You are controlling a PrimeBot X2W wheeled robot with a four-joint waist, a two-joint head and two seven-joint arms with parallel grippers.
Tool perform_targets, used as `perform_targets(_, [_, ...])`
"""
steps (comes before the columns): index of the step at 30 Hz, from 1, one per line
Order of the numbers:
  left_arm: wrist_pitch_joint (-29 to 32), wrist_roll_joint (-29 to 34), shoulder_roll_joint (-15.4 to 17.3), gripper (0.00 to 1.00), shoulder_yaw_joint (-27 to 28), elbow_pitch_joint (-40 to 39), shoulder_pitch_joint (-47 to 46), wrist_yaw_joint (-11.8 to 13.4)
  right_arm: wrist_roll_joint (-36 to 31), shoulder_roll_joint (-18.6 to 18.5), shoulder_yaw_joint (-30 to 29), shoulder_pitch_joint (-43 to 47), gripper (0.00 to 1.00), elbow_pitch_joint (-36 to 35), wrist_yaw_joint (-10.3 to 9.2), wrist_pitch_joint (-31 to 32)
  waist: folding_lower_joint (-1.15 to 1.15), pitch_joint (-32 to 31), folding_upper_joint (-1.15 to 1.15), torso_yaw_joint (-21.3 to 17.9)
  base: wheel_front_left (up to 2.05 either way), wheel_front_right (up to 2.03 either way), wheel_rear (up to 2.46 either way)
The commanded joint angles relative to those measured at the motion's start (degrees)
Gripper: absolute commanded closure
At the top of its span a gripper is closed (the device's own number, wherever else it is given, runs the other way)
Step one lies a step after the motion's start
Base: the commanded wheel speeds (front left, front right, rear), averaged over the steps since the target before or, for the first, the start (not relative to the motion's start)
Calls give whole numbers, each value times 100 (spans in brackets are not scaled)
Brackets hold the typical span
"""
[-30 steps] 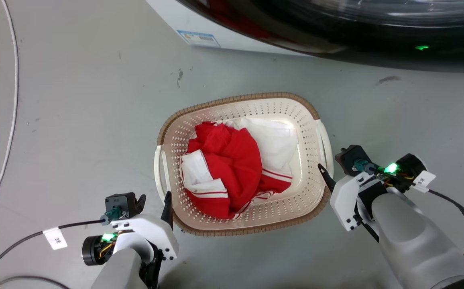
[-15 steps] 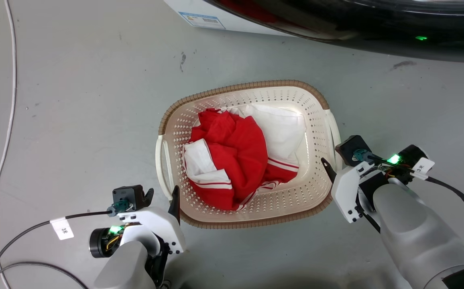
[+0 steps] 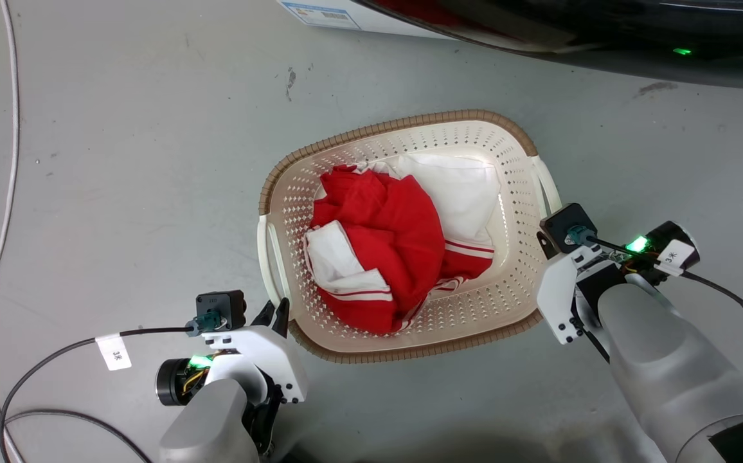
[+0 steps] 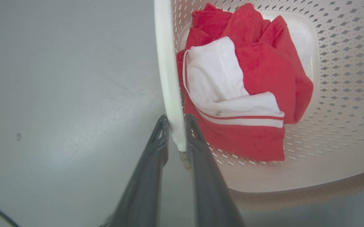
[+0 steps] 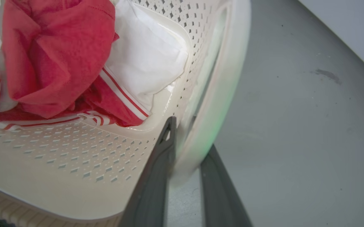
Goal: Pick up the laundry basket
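Within the last second both arms have closed on the cream-white perforated plastic laundry basket on the grey floor: the left gripper now has its jaws pinching one white handle, the right gripper straddles the opposite handle, whether clamped cannot be told; a lift seems near

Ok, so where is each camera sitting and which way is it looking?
Head view: on the robot's head, looking down at the laundry basket; left forearm and right forearm show.
Left wrist view: on the left wrist, looking along the left end effector, astride the left handle.
Right wrist view: on the right wrist, along the right end effector, astride the right handle.
All share the red and white clothes.
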Motion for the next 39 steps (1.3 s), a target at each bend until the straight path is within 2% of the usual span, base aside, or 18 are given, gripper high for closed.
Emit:
perform_targets(1, [-17,-22,22,100,-54,13,-123,35,15,8,29,-17,100,8,18,-6,0,-23,0,2,0,0,0])
perform_targets(13, [-17,-121,19,100,-149,99,-7,109,143,85,135,227,100,11,18,24,0,-471,0,-88,0,0,0])
perform_targets(28, [-18,78,60,100,0,419,154,32,520,169,421,662,100,11,20,174,0,-1385,0,-555,0,0,0])
perform_targets(39, [-31,179,136,100,-82,749,68,-66,1434,177,1268,1101,100,-262,44,414,0,-2149,0,-881,0,0,0])
